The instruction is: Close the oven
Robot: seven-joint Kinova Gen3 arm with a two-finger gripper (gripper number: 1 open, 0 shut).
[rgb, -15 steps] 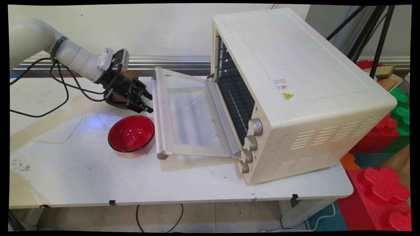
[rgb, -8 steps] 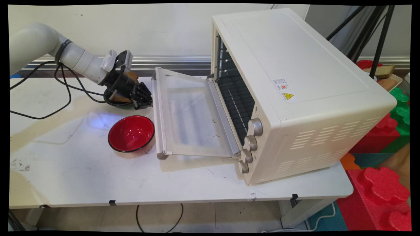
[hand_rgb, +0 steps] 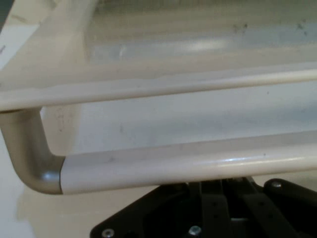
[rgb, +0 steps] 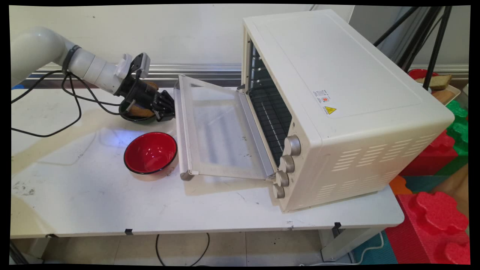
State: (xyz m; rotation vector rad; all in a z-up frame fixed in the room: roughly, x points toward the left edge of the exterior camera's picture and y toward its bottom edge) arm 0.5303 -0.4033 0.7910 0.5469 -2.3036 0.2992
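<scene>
Now at toaster oven [rgb: 337,93] door handle [hand_rgb: 188,166] | gripper [rgb: 167,111] under handle bar, finger spread hidden, cannot tell | door [rgb: 217,131] partly lowered, hinged, rigid, glass pane probably fragile | best taken mid-bar | red bowl [rgb: 150,153] beside.

Cream oven [rgb: 337,93]; red bowl [rgb: 150,153], black rim; brownish, possibly bread [rgb: 139,111].
</scene>
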